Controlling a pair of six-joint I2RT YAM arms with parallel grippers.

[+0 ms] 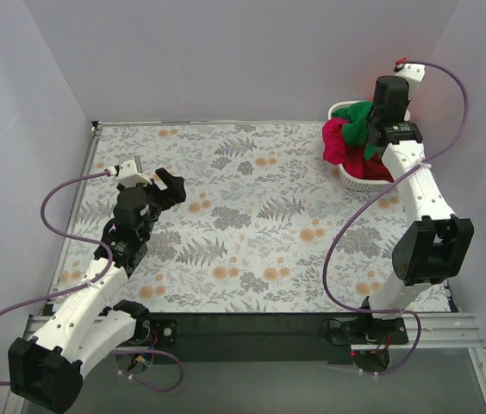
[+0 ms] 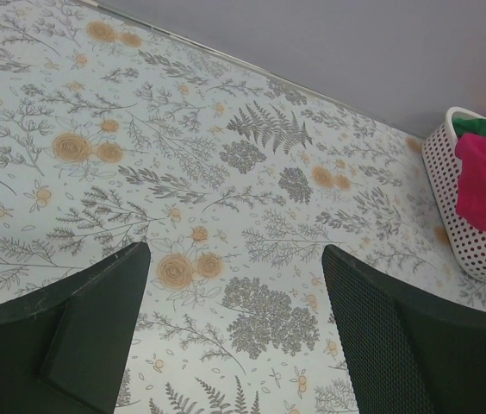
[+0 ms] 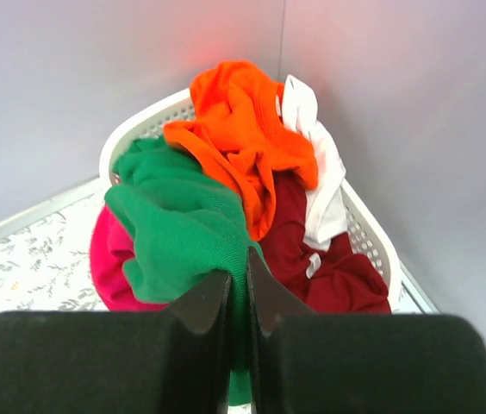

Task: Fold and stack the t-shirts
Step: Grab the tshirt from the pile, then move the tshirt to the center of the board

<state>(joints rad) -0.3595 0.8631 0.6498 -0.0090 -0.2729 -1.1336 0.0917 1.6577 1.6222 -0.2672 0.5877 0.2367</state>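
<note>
A white plastic basket (image 1: 352, 176) at the table's far right corner holds a heap of t-shirts. In the right wrist view the green t-shirt (image 3: 178, 224) lies on top, with the orange one (image 3: 243, 138), the white one (image 3: 316, 172), the dark red one (image 3: 329, 267) and the magenta one (image 3: 109, 259) around it. My right gripper (image 3: 238, 280) is shut on a fold of the green t-shirt, above the basket (image 3: 372, 233). My left gripper (image 2: 236, 259) is open and empty, over the left part of the table (image 1: 252, 216).
The table carries a floral cloth (image 2: 226, 172). Grey walls close the far side and both sides. The basket (image 2: 471, 246) shows at the right edge of the left wrist view, with magenta cloth (image 2: 484, 181) hanging over its rim.
</note>
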